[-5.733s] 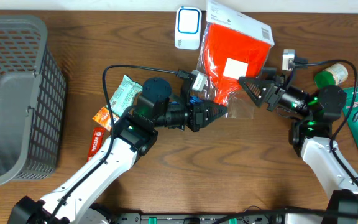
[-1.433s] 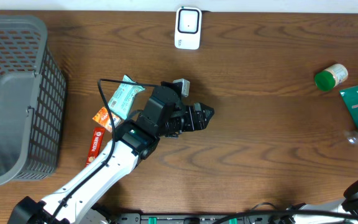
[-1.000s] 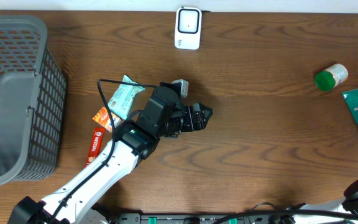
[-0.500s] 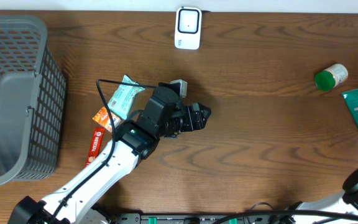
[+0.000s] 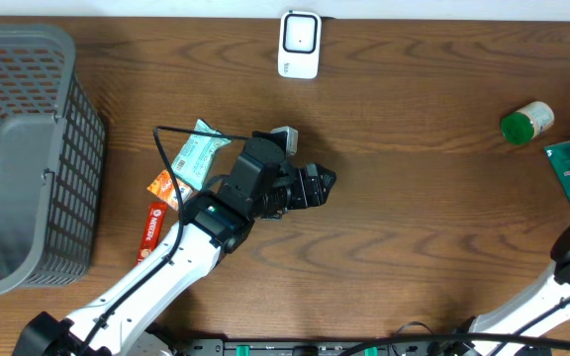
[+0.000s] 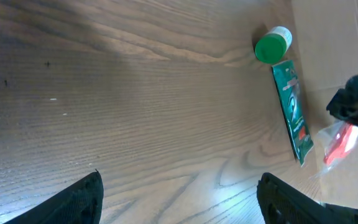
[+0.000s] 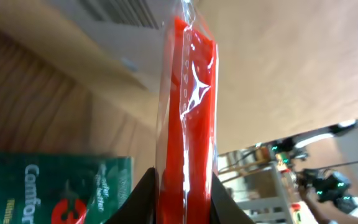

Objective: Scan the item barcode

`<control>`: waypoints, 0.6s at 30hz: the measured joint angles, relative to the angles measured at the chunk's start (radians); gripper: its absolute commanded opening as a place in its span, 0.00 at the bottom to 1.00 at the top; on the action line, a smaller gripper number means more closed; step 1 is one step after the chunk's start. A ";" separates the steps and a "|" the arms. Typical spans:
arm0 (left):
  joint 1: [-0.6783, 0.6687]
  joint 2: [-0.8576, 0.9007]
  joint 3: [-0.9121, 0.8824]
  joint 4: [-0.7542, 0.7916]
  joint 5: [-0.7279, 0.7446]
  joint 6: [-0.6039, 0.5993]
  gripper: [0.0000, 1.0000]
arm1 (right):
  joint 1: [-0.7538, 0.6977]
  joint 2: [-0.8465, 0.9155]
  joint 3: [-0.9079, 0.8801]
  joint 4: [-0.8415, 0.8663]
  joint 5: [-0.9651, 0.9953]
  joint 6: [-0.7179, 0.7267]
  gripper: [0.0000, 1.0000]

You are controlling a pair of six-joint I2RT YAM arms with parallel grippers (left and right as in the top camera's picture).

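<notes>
Wooden table (image 5: pixel 414 227), with a white scanner (image 5: pixel 299 44) at its far edge.

Taking the scanner as the mark: a grey mesh basket (image 5: pixel 18 38) stands well off to its left, at the table's left end. Nearer the front, between basket and scanner, three small packets lie close together: a pale green one (image 5: pixel 198 150), an orange one (image 5: pixel 162 185) and a red one (image 5: pixel 153 227). Well to the scanner's right sits a green-capped bottle (image 5: pixel 525 122), with a dark green packet (image 5: pixel 564 164) just beside it at the right edge.
</notes>
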 measured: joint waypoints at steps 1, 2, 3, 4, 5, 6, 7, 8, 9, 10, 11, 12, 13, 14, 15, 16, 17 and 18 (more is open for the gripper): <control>0.000 0.000 0.000 0.000 -0.002 0.000 0.79 | 0.008 0.005 0.000 0.052 0.023 -0.046 0.01; 0.000 0.000 0.000 -0.001 -0.003 0.000 0.79 | 0.016 0.007 0.000 0.100 0.040 -0.087 0.01; 0.000 0.000 0.000 -0.001 -0.003 0.000 0.79 | 0.023 0.008 0.001 0.143 0.057 -0.129 0.01; 0.000 0.000 0.000 -0.001 -0.003 0.000 0.79 | 0.031 0.008 0.002 0.180 0.071 -0.171 0.01; 0.000 0.000 0.000 -0.001 -0.003 0.000 0.79 | 0.039 0.008 0.002 0.212 0.084 -0.209 0.01; 0.000 0.000 0.000 -0.001 -0.003 0.000 0.79 | 0.047 0.008 0.003 0.238 0.096 -0.244 0.01; 0.000 0.000 0.000 -0.002 -0.003 0.000 0.79 | 0.054 0.010 0.003 0.260 0.111 -0.282 0.01; 0.000 0.000 0.000 -0.003 -0.003 0.000 0.79 | 0.062 0.015 0.005 0.271 0.121 -0.306 0.01; 0.000 0.000 0.000 -0.005 -0.003 0.000 0.79 | 0.066 0.022 0.008 0.277 0.130 -0.329 0.01; 0.000 0.000 0.000 -0.008 -0.003 0.000 0.79 | 0.072 0.032 0.009 0.282 0.136 -0.347 0.01; 0.000 0.000 0.000 -0.011 -0.003 0.000 0.79 | 0.076 0.045 0.009 0.286 0.142 -0.367 0.01; 0.000 0.000 0.000 -0.017 -0.003 0.000 0.79 | 0.079 0.059 0.009 0.291 0.145 -0.384 0.01; 0.000 0.000 0.000 -0.021 -0.003 0.000 0.79 | 0.083 0.074 0.009 0.299 0.148 -0.400 0.01; 0.000 0.000 0.000 -0.025 -0.003 0.000 0.79 | 0.086 0.092 0.009 0.311 0.154 -0.416 0.01; 0.000 0.000 0.000 -0.026 -0.003 0.000 0.79 | 0.087 0.107 0.009 0.326 0.160 -0.433 0.01; 0.000 0.000 0.000 -0.026 -0.003 0.000 0.79 | 0.089 0.124 0.009 0.347 0.167 -0.452 0.01; 0.000 0.000 0.000 -0.026 -0.003 0.000 0.79 | 0.089 0.138 0.009 0.369 0.172 -0.472 0.01; 0.000 0.000 0.000 -0.026 -0.003 0.000 0.79 | 0.090 0.154 0.009 0.395 0.180 -0.494 0.01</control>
